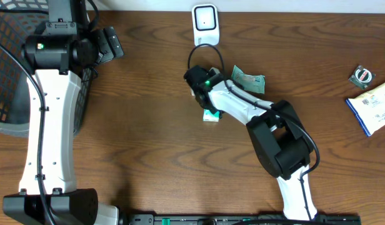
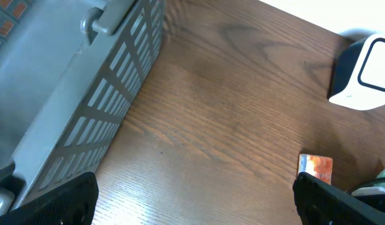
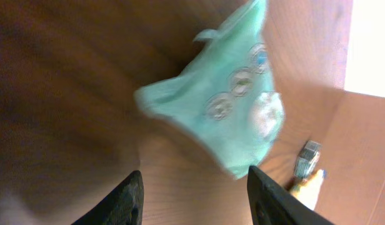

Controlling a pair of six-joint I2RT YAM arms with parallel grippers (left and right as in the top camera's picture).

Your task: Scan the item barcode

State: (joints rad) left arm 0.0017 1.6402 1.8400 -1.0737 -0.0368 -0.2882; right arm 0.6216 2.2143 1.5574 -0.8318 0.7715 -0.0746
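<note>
Showing the scan apparently unfinished: the teal packet [image 3: 224,119] is not held up to the white scanner [image 1: 205,24] at the far edge of the bench [image 1: 149,125], so gripping and presenting it seem to remain. The right pincer [image 3: 194,178] stands part open, holding nothing. The blurred packet lies just beyond its fingertips, in line with their gap. The left pincer [image 2: 192,194] gapes wide and empty beside the mesh basket [image 2: 117,94].

The worktop [image 1: 149,94] is brown with wood grain. The packet [image 3: 224,112] is mint green with pale round motifs. The scanner [image 1: 205,24] is white, the basket [image 2: 117,106] grey lattice, the pouch [image 1: 374,106] blue and white.
</note>
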